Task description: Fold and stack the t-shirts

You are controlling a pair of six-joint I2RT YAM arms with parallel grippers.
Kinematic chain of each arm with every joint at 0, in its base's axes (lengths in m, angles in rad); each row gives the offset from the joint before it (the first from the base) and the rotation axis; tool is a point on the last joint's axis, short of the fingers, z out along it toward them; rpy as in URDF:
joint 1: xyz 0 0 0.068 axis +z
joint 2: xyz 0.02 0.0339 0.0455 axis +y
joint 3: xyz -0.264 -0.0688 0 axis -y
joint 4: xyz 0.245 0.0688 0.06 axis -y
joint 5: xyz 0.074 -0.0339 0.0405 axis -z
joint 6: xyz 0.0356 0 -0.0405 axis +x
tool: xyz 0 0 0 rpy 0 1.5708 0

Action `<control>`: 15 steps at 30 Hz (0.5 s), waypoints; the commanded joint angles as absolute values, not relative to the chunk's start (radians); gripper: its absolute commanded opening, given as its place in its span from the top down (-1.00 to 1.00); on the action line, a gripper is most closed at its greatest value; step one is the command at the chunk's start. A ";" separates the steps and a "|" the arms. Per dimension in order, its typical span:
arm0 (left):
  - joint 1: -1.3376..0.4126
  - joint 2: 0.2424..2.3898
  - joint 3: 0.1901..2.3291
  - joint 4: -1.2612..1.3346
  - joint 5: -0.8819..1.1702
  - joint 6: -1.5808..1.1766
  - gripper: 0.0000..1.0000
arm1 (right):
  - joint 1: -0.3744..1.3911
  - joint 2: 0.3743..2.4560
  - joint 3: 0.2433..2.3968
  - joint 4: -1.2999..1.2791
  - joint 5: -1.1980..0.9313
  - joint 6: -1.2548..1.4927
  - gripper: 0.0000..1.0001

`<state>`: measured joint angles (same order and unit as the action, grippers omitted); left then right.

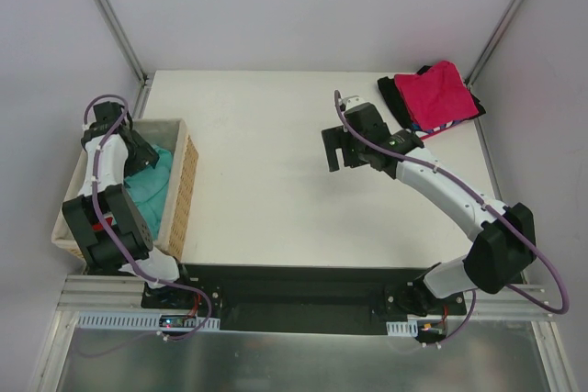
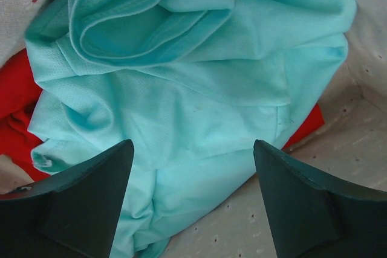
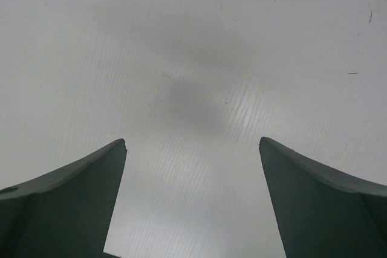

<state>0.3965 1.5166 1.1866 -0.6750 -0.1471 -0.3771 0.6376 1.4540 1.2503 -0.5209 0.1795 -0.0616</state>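
Note:
A crumpled teal-green t-shirt (image 1: 152, 186) (image 2: 193, 83) lies in the wicker basket (image 1: 186, 181), on top of a bright red t-shirt (image 2: 18, 110). My left gripper (image 1: 138, 153) (image 2: 190, 143) hangs inside the basket just over the teal cloth, its jaws wide apart and holding nothing. At the back right corner of the table a folded magenta-pink t-shirt (image 1: 441, 91) tops a stack, with a black t-shirt (image 1: 393, 95) and a striped edge (image 1: 443, 126) showing under it. My right gripper (image 1: 338, 161) (image 3: 192, 142) stands open above bare table.
The basket's pale dotted lining (image 2: 338, 167) shows beside the teal shirt. The white table (image 1: 266, 190) lies between basket and stack, with walls and metal frame posts around it. The right arm (image 1: 441, 190) reaches diagonally across the right half.

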 commanded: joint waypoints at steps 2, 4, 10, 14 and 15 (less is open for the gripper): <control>0.416 1.540 1.183 -0.672 -0.186 -0.413 -0.51 | 0.643 1.407 1.246 -0.525 0.193 -0.064 -0.93; 0.422 1.545 1.184 -0.672 -0.192 -0.417 -0.38 | 0.643 1.402 1.243 -0.526 0.193 -0.064 -0.93; 0.437 1.574 1.198 -0.675 -0.215 -0.425 -0.32 | 0.646 1.390 1.232 -0.528 0.193 -0.068 -0.93; 0.443 1.603 1.221 -0.676 -0.252 -0.440 -0.33 | 0.644 1.368 1.213 -0.526 0.195 -0.066 -0.93; 0.449 1.605 1.227 -0.678 -0.249 -0.443 -0.33 | 0.644 1.365 1.204 -0.525 0.193 -0.066 -0.93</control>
<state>0.4278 1.5803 1.1870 -0.6670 -0.2024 -0.4103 0.6388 1.4197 1.2274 -0.5285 0.1795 -0.0635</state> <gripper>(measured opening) 0.662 0.966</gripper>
